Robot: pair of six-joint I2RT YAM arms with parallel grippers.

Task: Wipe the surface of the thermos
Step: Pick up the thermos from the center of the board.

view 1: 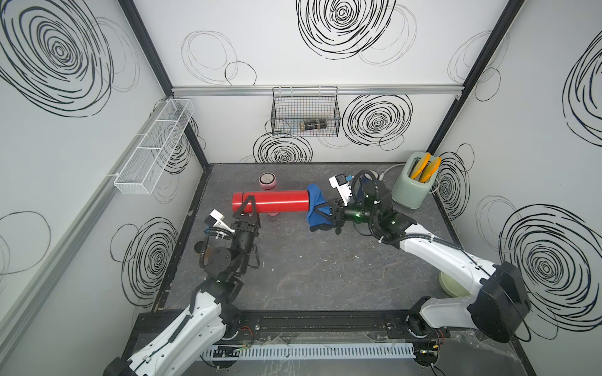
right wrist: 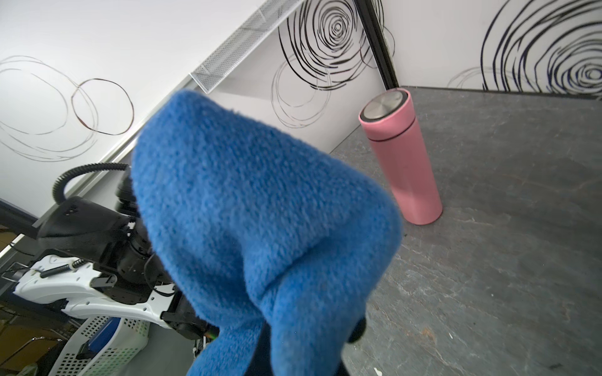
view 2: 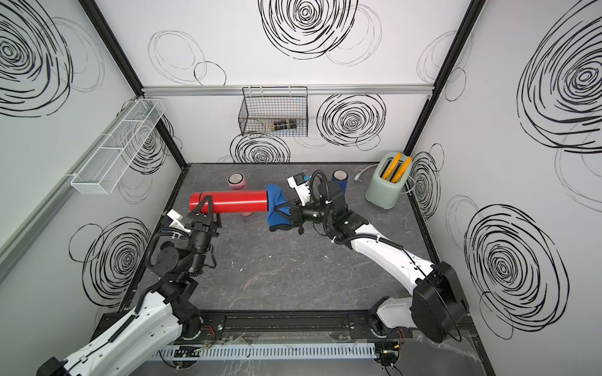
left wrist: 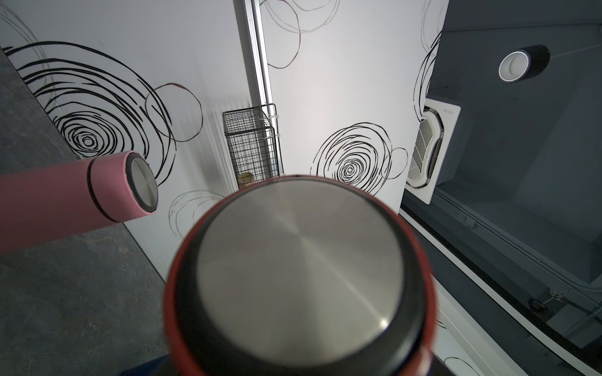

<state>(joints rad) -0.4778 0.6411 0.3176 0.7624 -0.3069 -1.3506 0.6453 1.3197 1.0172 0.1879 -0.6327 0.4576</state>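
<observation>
Thermos: red body (end face brushed steel, black rim). Cloth: blue. Pink thermos: pink, steel top. Toaster: pale green; inserts: orange-yellow. Table: dark grey, pale marble veining. Walls: white, black scribbled spirals.

The dark grey marbled table bears few things; a pink thermos stands upright near the back, a blue thermos upright further along; a pale green toaster sits in the back right corner, with a white cord beside it; a pale green round thing, half hidden, lies by the right edge.
</observation>
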